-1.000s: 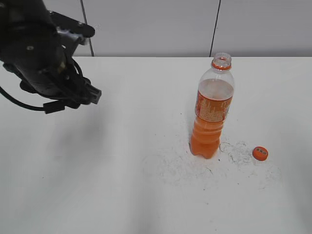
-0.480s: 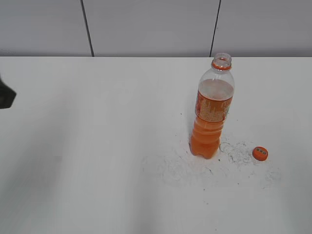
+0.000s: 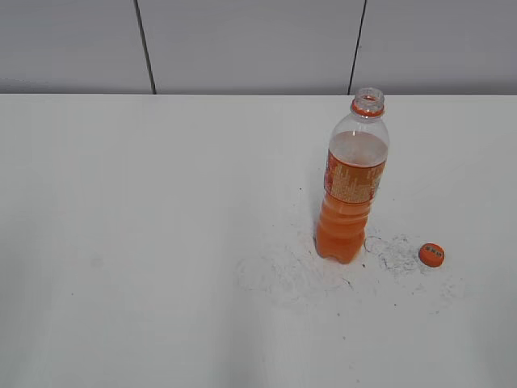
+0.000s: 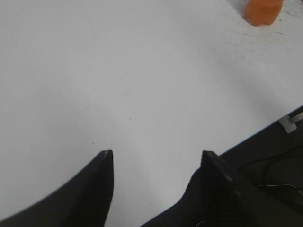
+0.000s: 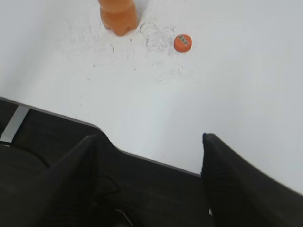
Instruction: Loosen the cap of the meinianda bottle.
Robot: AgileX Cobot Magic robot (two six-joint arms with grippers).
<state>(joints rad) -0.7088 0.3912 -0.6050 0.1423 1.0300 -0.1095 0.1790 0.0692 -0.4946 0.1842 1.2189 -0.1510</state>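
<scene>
The meinianda bottle (image 3: pixel 352 186) stands upright on the white table (image 3: pixel 161 242), right of centre, its neck open with only the orange ring. The orange cap (image 3: pixel 431 255) lies on the table to the bottle's right, apart from it. The right wrist view shows the bottle's base (image 5: pixel 118 16) and the cap (image 5: pixel 182 42). The left wrist view shows the bottle's base (image 4: pixel 263 10) at the top right. My left gripper (image 4: pixel 156 153) is open and empty over bare table. My right gripper (image 5: pixel 150 137) is open and empty above the table's front edge. Neither gripper shows in the exterior view.
Scuffed grey marks (image 3: pixel 307 271) cover the table around the bottle. The table's dark front edge (image 5: pixel 142 158) runs below the right gripper. A grey panelled wall (image 3: pixel 242 44) stands behind the table.
The left arm, at the upper left of the exterior view a second ago, has withdrawn leftwards out of that view. Bottle and cap have not moved.
</scene>
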